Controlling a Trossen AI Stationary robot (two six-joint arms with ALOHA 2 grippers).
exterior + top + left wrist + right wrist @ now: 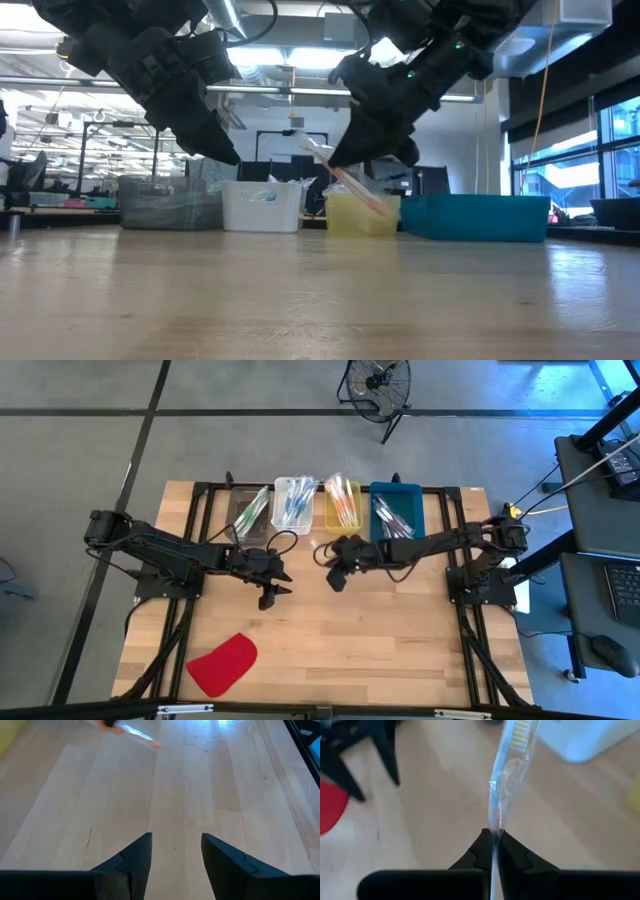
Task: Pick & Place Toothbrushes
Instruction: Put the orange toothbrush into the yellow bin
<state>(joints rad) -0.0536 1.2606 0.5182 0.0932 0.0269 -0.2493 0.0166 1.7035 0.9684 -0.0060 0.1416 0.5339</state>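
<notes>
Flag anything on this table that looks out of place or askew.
Little stands out. The flat red piece lies alone near the table's front edge, far from the four bins at the back. The wrapped toothbrush pinched in the right gripper hangs tilted, held around its middle.

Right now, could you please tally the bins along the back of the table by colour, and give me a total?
Grey bin: 1
White bin: 1
Yellow bin: 1
Blue bin: 1
Total: 4 bins
</notes>
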